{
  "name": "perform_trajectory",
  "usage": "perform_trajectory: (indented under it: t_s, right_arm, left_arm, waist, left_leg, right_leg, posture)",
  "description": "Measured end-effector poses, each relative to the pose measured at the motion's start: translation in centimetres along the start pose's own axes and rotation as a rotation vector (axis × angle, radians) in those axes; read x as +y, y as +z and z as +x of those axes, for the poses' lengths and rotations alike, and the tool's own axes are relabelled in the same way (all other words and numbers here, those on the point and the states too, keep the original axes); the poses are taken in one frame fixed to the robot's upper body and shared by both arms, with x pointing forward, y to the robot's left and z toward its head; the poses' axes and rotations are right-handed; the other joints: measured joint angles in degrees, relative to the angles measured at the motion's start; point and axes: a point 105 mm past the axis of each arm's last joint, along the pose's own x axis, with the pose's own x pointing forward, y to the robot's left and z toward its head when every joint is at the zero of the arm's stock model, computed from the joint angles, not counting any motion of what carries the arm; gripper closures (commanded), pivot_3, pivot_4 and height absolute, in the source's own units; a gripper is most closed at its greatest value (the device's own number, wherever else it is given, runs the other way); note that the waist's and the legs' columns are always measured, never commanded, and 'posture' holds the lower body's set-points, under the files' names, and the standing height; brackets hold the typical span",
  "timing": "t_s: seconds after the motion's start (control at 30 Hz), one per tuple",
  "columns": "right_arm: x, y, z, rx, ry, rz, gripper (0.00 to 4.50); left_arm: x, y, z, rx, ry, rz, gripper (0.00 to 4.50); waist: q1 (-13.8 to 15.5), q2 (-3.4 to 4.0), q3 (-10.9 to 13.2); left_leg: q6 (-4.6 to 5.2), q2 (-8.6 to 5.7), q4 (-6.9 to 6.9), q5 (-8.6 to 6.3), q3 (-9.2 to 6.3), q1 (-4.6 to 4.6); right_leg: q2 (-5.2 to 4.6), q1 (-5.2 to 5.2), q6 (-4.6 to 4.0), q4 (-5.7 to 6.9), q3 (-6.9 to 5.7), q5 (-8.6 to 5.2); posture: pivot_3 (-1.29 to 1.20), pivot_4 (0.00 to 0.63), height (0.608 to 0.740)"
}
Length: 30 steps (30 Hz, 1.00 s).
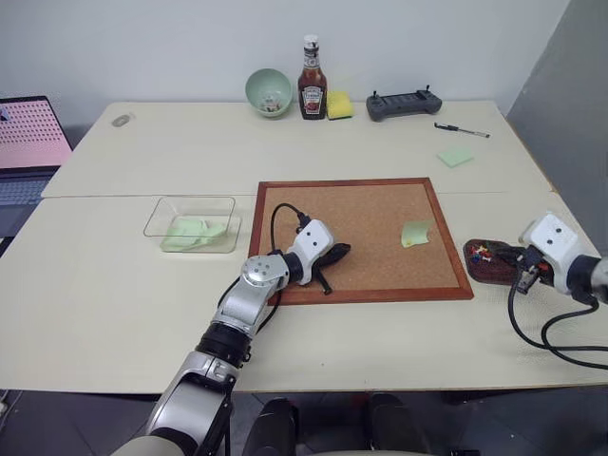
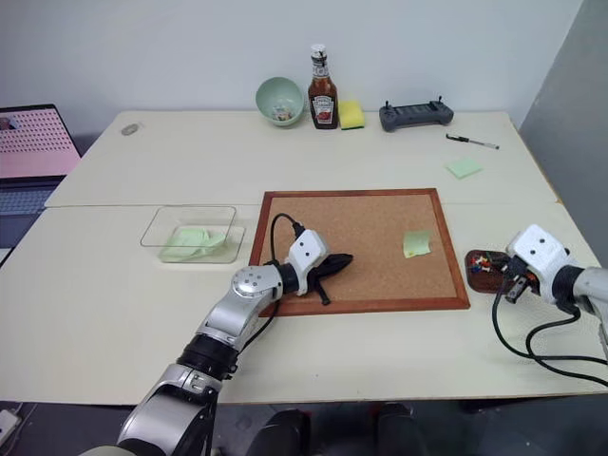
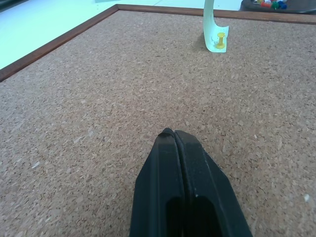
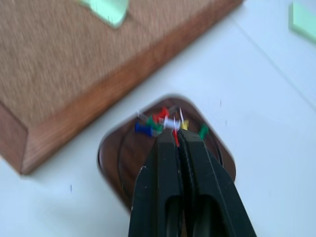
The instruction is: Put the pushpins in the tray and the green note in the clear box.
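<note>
Hovering fingers [image 4: 177, 140] (shut) above pushpins [image 4: 165, 123]

The ketchup bottle [image 1: 313, 84] label possibly reads Heinz.

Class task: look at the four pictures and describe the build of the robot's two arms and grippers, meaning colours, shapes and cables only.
Both arms are silver-grey metal with rounded joints and black collars, each ending in a boxy white wrist housing. A looping black cable runs from each wrist along the arm. The left gripper and the right gripper each have two matte black, tapering fingers with slotted hollows near the base.
</note>
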Motion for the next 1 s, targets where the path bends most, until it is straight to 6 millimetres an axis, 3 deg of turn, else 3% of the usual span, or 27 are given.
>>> perform_trajectory:
  t_s: [0.13, 0.23, 0.67, 0.83, 0.9, 1.0]
  right_arm:
    - [-0.3, -1.3, -0.2, 0.049, -0.027, -0.025, 4.45]
    - [-0.4, -1.9, -0.2, 0.067, -0.034, -0.022, 3.98]
    - [-0.2, -2.0, 0.3, 0.07, -0.021, -0.023, 1.21]
    - [-0.5, -0.2, 0.1, 0.001, -0.023, 0.028, 1.21]
    - [-0.4, 1.9, 0.2, -0.073, -0.002, 0.061, 1.21]
    - [0.3, 3.4, 0.4, -0.122, 0.034, 0.088, 1.21]
  left_arm:
    - [0.0, 0.1, 0.1, -0.007, -0.004, 0.003, 4.5]
    - [0.0, 0.0, 0.2, -0.006, -0.004, 0.002, 4.5]
    - [0.0, 0.0, 0.2, -0.007, -0.004, 0.003, 4.5]
    - [0.0, 0.0, 0.1, -0.006, -0.004, 0.003, 4.5]
    - [0.0, 0.0, 0.1, -0.004, -0.003, 0.004, 4.5]
    - [-0.1, 0.0, 0.2, -0.006, -0.005, 0.003, 4.5]
  waist:
    - [0.1, 0.0, 0.0]
    - [0.1, 0.0, 0.0]
    - [0.1, 0.01, 0.0]
    - [0.1, 0.02, 0.0]
    - [0.1, 0.03, 0.0]
    - [0.1, 0.0, 0.0]
  left_leg:
    - [0.0, -0.01, 0.0, 0.0, -0.01, -0.01]
    - [0.0, -0.01, 0.0, 0.0, -0.01, -0.01]
    - [0.0, -0.01, 0.0, 0.0, -0.02, -0.01]
    - [0.0, -0.01, 0.0, 0.0, -0.02, -0.01]
    - [0.0, 0.0, 0.0, 0.0, -0.03, -0.01]
    - [0.0, 0.0, 0.0, 0.0, -0.06, -0.02]
  right_leg:
    - [-0.01, 0.02, -0.02, -0.04, -0.01, 0.02]
    - [-0.01, 0.02, -0.02, -0.03, -0.01, 0.02]
    - [-0.01, 0.03, -0.02, -0.03, -0.01, 0.02]
    - [-0.01, 0.02, -0.02, -0.03, -0.01, 0.02]
    - [0.0, 0.03, -0.02, -0.03, -0.01, 0.02]
    - [0.0, 0.04, -0.02, -0.05, -0.05, 0.02]
  posture:
    - [0.0, 0.15, 0.74]
    - [0.0, 0.15, 0.74]
    - [0.0, 0.15, 0.74]
    - [0.0, 0.15, 0.74]
    - [0.0, 0.15, 0.74]
    - [0.0, 0.15, 0.74]
